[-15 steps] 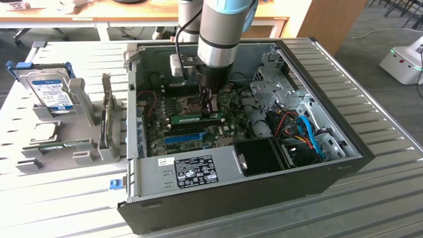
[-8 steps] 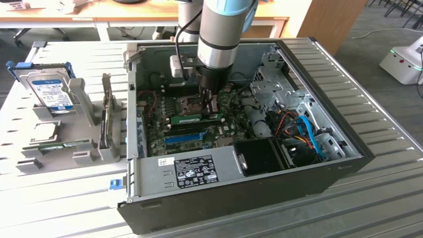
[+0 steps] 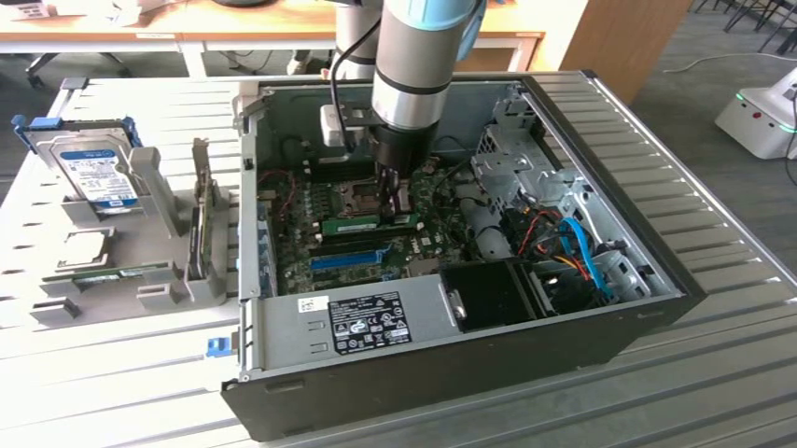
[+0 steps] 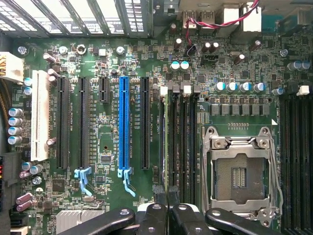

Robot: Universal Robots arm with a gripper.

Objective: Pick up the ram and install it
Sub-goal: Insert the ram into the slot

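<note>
The ram is a thin green stick lying along the memory slots of the motherboard inside the open case. My gripper reaches straight down onto its end at the exterior view's right. In the wrist view I see the ram edge-on as a narrow green line over a black memory slot, beside the CPU socket. My gripper is shut on the ram, with its two dark fingertips pressed to either side of the stick's edge. I cannot tell how deep it sits in the slot.
The blue slot runs parallel to the memory slots. At the exterior view's left, a grey holder carries a second green stick, a hard drive and an upright dark card. Case walls and cables surround the board.
</note>
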